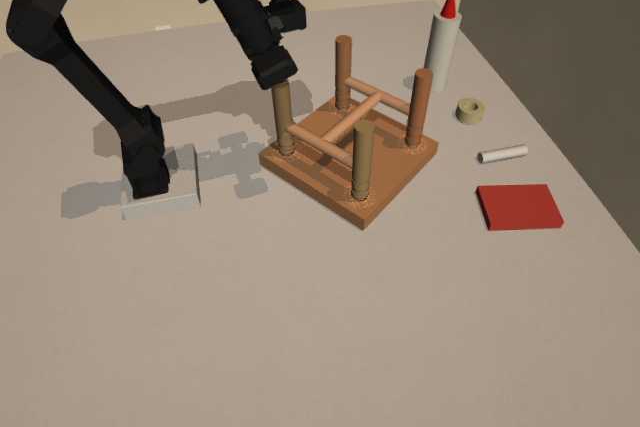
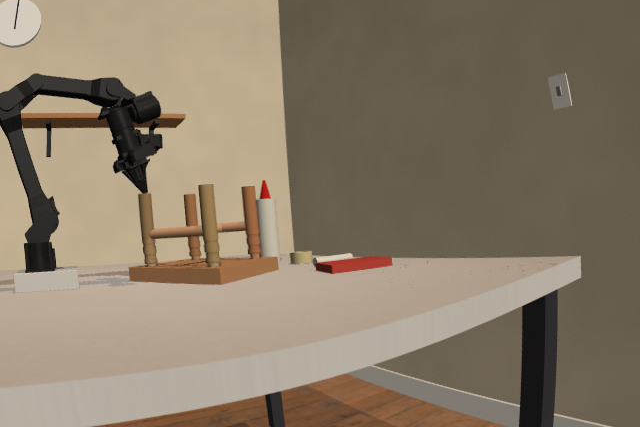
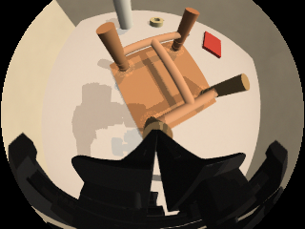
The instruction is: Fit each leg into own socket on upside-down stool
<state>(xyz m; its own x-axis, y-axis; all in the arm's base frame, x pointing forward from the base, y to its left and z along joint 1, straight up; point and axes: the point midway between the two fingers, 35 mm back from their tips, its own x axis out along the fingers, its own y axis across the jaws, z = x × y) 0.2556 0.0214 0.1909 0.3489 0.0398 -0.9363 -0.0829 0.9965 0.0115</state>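
Note:
The stool lies upside down with its square wooden seat (image 1: 377, 205) (image 2: 237, 269) (image 3: 136, 98) flat on the table. Four legs stand upright in its corner sockets, joined by light crossbars (image 1: 330, 135) (image 2: 178, 231) (image 3: 168, 67). They are the left leg (image 1: 282, 117) (image 2: 146, 226), the back leg (image 1: 342, 71) (image 2: 191, 226), the right leg (image 1: 418, 107) (image 2: 250, 220) and the front leg (image 1: 362, 158) (image 2: 208, 223). My gripper (image 1: 279, 82) (image 2: 143, 189) (image 3: 155, 133) is shut and empty. Its closed fingertips rest on the top end of the left leg.
A white glue bottle with a red tip (image 1: 442, 45) (image 2: 267, 226) (image 3: 122, 8) stands behind the stool. A tape ring (image 1: 470, 112) (image 2: 300, 257) (image 3: 152, 22), a white rod (image 1: 502, 153) (image 2: 333, 258) and a red block (image 1: 518, 206) (image 2: 354, 263) (image 3: 213, 44) lie to the right. The arm's white base (image 1: 160, 200) (image 2: 45, 279) stands to the left.

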